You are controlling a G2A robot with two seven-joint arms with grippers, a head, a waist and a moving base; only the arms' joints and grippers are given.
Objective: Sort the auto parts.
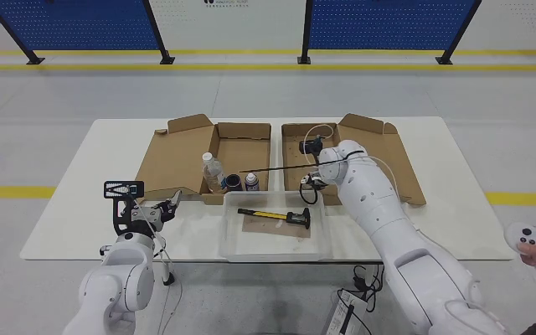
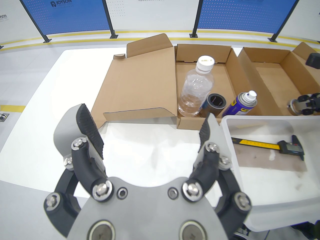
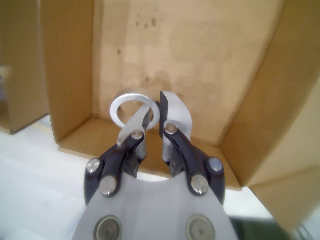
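A silver metal ring (image 3: pixel 115 107) is pinched in my right gripper (image 3: pixel 155 108), one finger passing through the ring and the other outside it. The ring hangs just above the floor of the right cardboard box (image 3: pixel 190 38), near its front wall. In the top view this gripper (image 1: pixel 311 177) is at the front middle of that box (image 1: pixel 293 138). My left gripper (image 2: pixel 147 116) stands open and holds nothing, over bare table at the front left (image 1: pixel 172 203). In a white tray (image 2: pixel 250 119) lies a yellow and black caliper (image 2: pixel 270 146).
The left cardboard box (image 1: pixel 247 151) holds a clear bottle (image 2: pixel 196 88), a black cylinder (image 2: pixel 215 102) and a blue spray can (image 2: pixel 241 103) along its front wall. Both boxes have open flaps spread sideways. The white tray (image 1: pixel 243 243) sits at the table's front middle.
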